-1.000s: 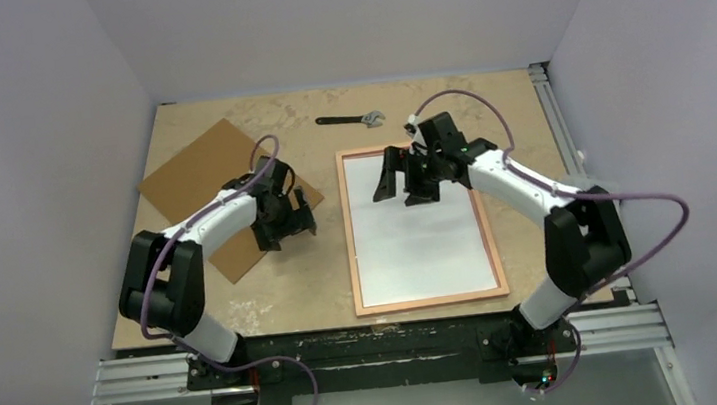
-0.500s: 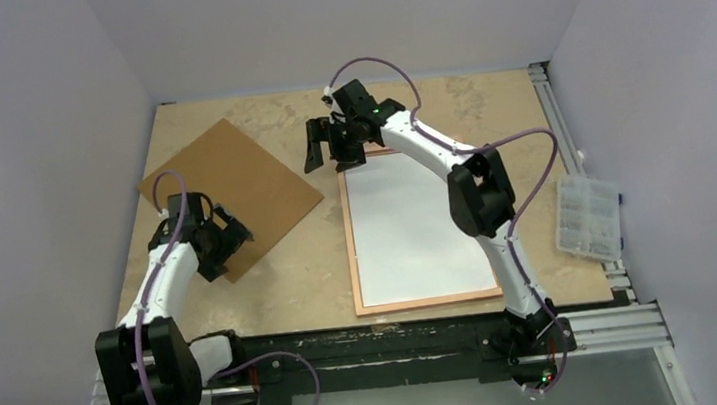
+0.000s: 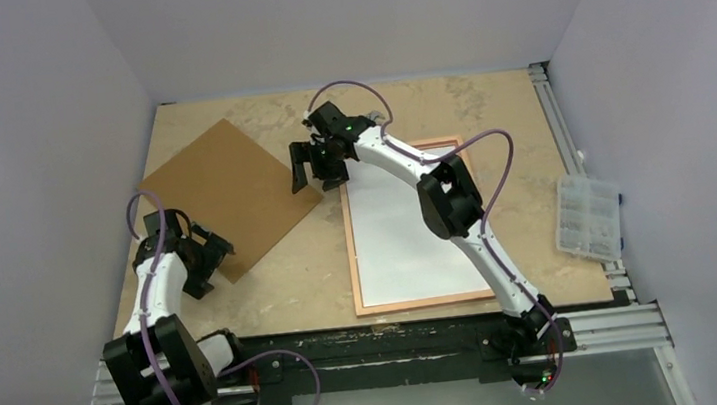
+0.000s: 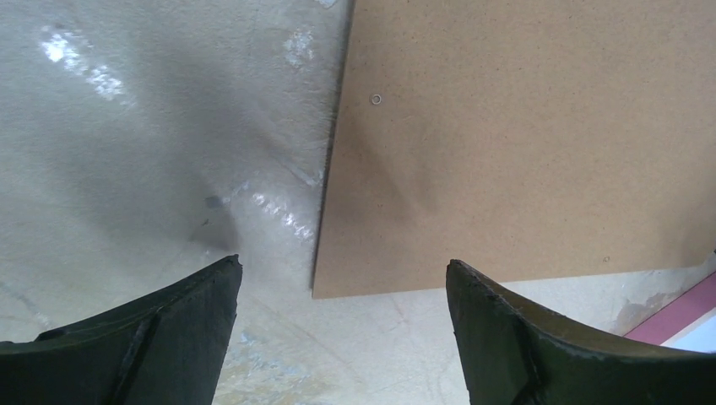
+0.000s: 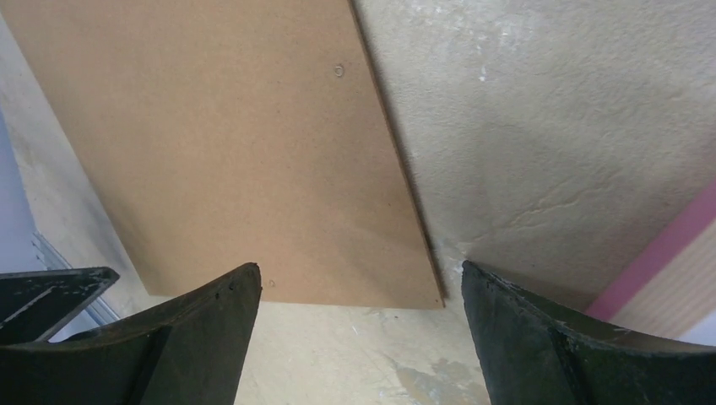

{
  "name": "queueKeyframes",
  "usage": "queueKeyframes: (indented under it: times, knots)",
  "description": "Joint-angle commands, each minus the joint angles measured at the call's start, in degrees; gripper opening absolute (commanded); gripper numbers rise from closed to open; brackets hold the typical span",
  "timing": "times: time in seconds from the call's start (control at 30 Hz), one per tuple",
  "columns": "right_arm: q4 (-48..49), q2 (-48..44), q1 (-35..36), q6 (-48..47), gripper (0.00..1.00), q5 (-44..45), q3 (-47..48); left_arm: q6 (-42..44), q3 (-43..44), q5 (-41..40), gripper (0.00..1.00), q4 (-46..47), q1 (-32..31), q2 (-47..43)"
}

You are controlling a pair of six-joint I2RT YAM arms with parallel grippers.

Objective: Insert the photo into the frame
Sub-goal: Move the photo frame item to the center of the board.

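Wide view first: the beige marbled desk (image 3: 484, 99) carries everything, and on its right half lies the large thin rectangular picture frame (image 3: 430, 301), flat, long side running away from the arm bases. Inside its border is only the frame's own plain white inside; the photo is not in it yet. Over on the left half there is the photo, a plain brown rectangular board (image 3: 223, 192), flat and turned like a diamond, its right corner close to the frame's far left corner but apart from it. Now the arms: the right one stretches long across the frame, and the right claw (image 3: 316, 175) hangs above the gap between board and frame, fingers spread wide and holding nothing; its wrist camera shows the board's corner between the black fingers and a pink strip of frame at the right. The left claw (image 3: 215, 261) hovers by the board's near corner, likewise spread and empty, with that corner between its fingers in the wrist view. Last, a small clear plastic compartment box (image 3: 587, 217) rests at the desk's right edge.
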Motion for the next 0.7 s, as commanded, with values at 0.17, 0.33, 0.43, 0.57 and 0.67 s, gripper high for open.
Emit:
queueKeyframes:
  times: [0.17,0.33,0.43,0.57,0.67]
  knots:
    - [0.3,1.4,2.6,-0.4,0.87,0.7,-0.5,0.0,-0.3,7.4,0.87,8.5,0.9,7.6]
    - [6.3,-4.2,3.4,1.4,0.86,-5.0,-9.3,0.4,-0.5,10.9,0.87,11.5,0.9,8.6]
    - [8.5,-8.7,3.5,1.9,0.85,-6.7,-14.6,0.9,-0.8,13.3,0.87,12.6,0.9,8.8]
    - [12.0,-15.8,3.7,2.7,0.85,-8.8,-20.6,1.8,-1.4,16.3,0.87,12.8,0.5,8.9]
    - [12.8,-20.7,3.9,2.4,0.85,-10.3,-24.4,2.4,-1.7,16.6,0.87,11.2,-1.0,8.3]
